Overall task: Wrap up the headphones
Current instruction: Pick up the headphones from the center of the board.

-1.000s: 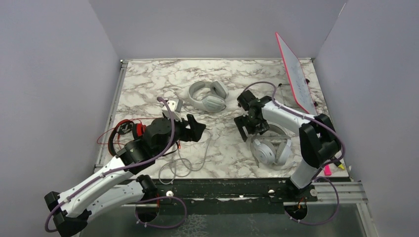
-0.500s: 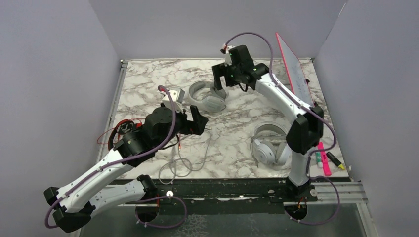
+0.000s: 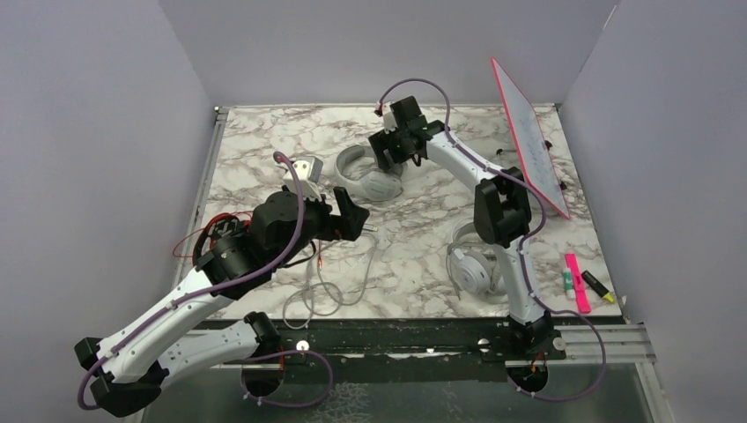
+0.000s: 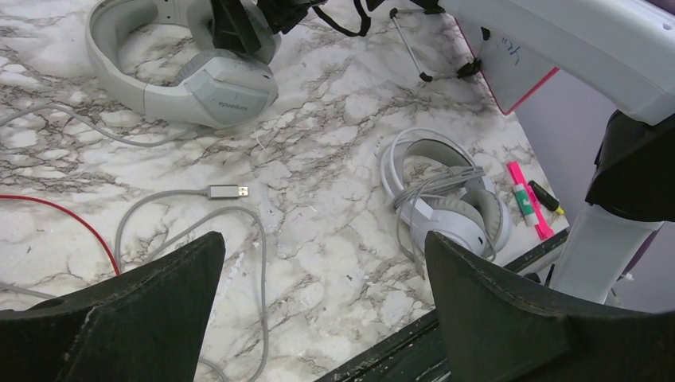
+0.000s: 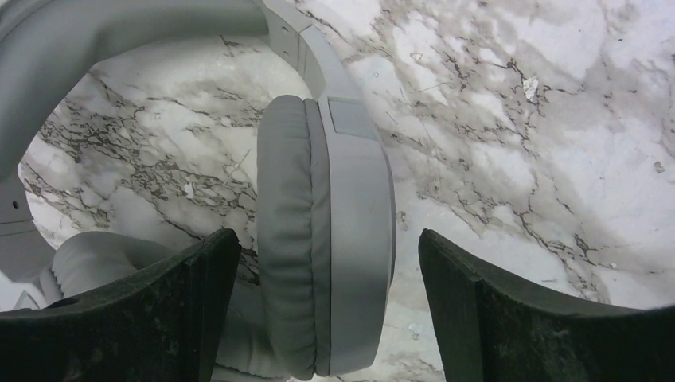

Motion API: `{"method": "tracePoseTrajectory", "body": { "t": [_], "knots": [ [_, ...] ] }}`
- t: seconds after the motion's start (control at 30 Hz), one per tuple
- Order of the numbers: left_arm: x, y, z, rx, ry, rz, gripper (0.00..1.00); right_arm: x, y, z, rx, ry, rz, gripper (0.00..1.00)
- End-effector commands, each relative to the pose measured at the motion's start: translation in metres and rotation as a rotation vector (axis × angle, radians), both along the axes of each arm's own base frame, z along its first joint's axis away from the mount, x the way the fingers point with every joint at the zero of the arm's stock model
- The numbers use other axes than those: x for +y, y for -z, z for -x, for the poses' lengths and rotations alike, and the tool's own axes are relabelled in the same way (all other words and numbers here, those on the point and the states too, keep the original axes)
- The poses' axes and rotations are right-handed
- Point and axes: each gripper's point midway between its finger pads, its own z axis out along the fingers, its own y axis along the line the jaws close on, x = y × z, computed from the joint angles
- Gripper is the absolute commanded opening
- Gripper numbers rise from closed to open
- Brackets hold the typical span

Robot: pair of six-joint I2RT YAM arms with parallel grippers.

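marble table [image 3: 255, 141] | whiteboard [image 3: 533, 132] (pink-framed) tilted at right rear | markers [image 3: 578, 284] lying together near right front edge

The counter [image 3: 264, 150] is a white marble-look slab with grey veining. It's boxed in by plain lavender-grey panels: a back wall [image 3: 370, 53], a left wall [image 3: 88, 132] and a right wall [image 3: 669, 132]. A dark metal rail [image 3: 396, 339] runs along the near edge. A red-framed whiteboard [image 3: 528, 132] stands tilted at the back right. Lighting's soft and even.
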Motion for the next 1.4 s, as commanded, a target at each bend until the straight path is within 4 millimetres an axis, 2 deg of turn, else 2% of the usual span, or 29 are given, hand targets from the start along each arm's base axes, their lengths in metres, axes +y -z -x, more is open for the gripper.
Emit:
{"method": "tracePoseTrajectory", "body": {
  "t": [0.0, 0.07, 0.17, 0.27, 0.37, 0.47, 0.53, 0.67, 0.77, 0.87, 0.93, 1.03, 1.13, 1.27, 1.37],
  "knots": [
    [0.006, -0.001, 0.002, 0.006, -0.016, 0.007, 0.94, 0.004, 0.012, -0.012, -0.028, -0.058, -0.006, 0.85],
    [0.005, -0.002, 0.002, 0.009, -0.016, 0.013, 0.94, 0.008, 0.018, -0.011, -0.020, -0.075, -0.023, 0.81],
    [0.004, -0.002, 0.001, 0.014, -0.018, 0.015, 0.94, 0.015, 0.013, -0.014, -0.033, -0.099, -0.049, 0.68],
    [0.010, 0.000, -0.003, 0.025, -0.059, -0.007, 0.96, 0.017, -0.008, -0.019, -0.065, -0.104, -0.053, 0.41],
    [0.023, -0.006, -0.007, 0.022, -0.119, -0.026, 0.97, 0.009, -0.044, -0.018, -0.113, -0.091, -0.043, 0.30],
    [0.031, -0.023, -0.009, 0.000, -0.148, -0.031, 0.99, -0.006, -0.094, -0.010, -0.192, -0.067, -0.031, 0.15],
    [0.032, -0.032, -0.011, -0.003, -0.152, -0.055, 0.99, -0.014, -0.135, 0.003, -0.259, -0.067, -0.061, 0.03],
    [0.024, -0.044, -0.025, 0.001, -0.123, -0.152, 0.98, -0.018, -0.205, 0.042, -0.378, -0.131, -0.175, 0.00],
    [0.019, -0.051, -0.053, 0.022, -0.081, -0.219, 0.97, -0.024, -0.232, 0.069, -0.443, -0.152, -0.225, 0.00],
    [0.033, -0.055, -0.090, 0.047, -0.093, -0.225, 0.91, -0.032, -0.255, 0.086, -0.501, -0.140, -0.258, 0.00],
    [0.032, -0.052, -0.101, 0.050, -0.097, -0.244, 0.91, -0.033, -0.268, 0.096, -0.526, -0.135, -0.291, 0.00],
    [0.020, -0.040, -0.110, 0.066, -0.065, -0.242, 0.95, -0.030, -0.280, 0.109, -0.543, -0.156, -0.329, 0.00],
    [0.011, -0.045, -0.110, 0.055, -0.043, -0.189, 0.96, -0.027, -0.278, 0.112, -0.541, -0.164, -0.306, 0.00],
    [0.030, -0.054, -0.110, 0.009, -0.140, -0.187, 0.97, -0.025, -0.271, 0.114, -0.541, -0.166, -0.280, 0.00],
    [0.028, -0.043, -0.117, 0.038, -0.133, -0.235, 0.91, -0.019, -0.273, 0.120, -0.542, -0.184, -0.294, 0.00]
  ]
}}
